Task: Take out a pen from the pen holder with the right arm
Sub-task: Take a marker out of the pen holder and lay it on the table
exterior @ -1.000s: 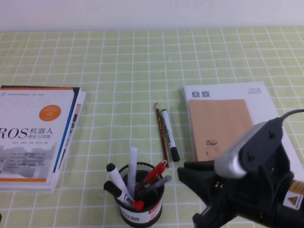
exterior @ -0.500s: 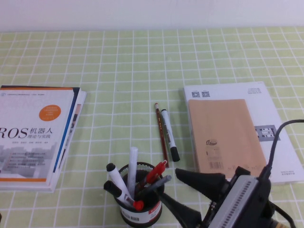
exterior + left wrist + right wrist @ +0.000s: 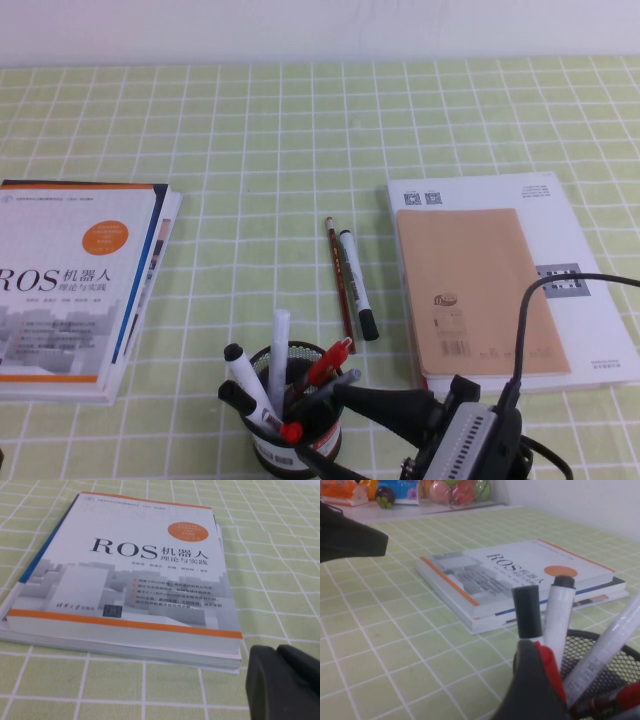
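Green check cloth covers counter [image 3: 250,130]. Black mesh holder [image 3: 295,425] stands centre, on robot's side, w/ pens inside: white marker [image 3: 280,345], red pen [image 3: 332,358], grey pen [image 3: 340,382], black-capped markers [image 3: 238,362]. None out yet. Pens lean on the rim w/ tops fanned apart, so there's room to get round one.

R pincer [image 3: 325,430] sits low at holder, coming in from its right. It is spread wide, nothing pinched. One finger [image 3: 385,405] lies along holder's far-right side by grey pen; the other shows at bottom edge, in front of holder. Wrist view: near finger just beside red pen & a black cap. Guess: wide spread lets it straddle a pen top before closing. Which pen it's after, can't tell.

L pincer [image 3: 282,682] parked near ROS book [image 3: 135,580], well apart from holder. Its state: can't tell. Prob. not needed for task.

Pencil [image 3: 340,285] + loose marker [image 3: 357,285] lie side by side beyond holder. Tan pad [image 3: 470,290] lies on white book, right.

Vs 1 s ago: R arm was higher, right of holder, pincer already spread. Half sec ago: spread, short of holder. Now lower, closer, tips at holder. Pens, holder, books unmoved.
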### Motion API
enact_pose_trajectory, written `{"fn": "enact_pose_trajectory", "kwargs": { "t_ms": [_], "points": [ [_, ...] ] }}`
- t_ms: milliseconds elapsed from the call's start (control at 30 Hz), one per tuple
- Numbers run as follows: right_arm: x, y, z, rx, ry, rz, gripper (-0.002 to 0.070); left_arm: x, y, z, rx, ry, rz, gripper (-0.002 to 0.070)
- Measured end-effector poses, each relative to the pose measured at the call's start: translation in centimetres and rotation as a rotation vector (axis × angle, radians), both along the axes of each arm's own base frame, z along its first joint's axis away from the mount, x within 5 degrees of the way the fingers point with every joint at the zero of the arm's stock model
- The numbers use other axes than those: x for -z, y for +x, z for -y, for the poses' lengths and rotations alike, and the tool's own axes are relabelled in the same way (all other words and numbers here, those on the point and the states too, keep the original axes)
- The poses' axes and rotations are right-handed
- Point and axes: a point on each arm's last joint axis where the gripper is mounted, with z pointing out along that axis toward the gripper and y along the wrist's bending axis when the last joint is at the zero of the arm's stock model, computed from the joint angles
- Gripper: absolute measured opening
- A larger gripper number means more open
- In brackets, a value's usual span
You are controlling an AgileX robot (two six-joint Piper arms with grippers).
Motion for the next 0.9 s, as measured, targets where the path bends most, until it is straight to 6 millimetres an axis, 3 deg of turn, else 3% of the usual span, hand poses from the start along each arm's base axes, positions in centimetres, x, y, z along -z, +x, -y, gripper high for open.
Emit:
{"fn": "enact_pose_trajectory", "kwargs": {
  "t_ms": [300,900],
  "points": [
    [-0.2,0.4,-0.9,0.001,-0.003,-0.009,0.0388,0.0,0.0,0.0,0.000,0.000,0.000,-0.0008],
    [2.0,1.6,-3.1,0.027,-0.057,-0.048,0.0385,0.0,0.0,0.0,0.000,0.000,0.000,-0.0008]
  ]
}}
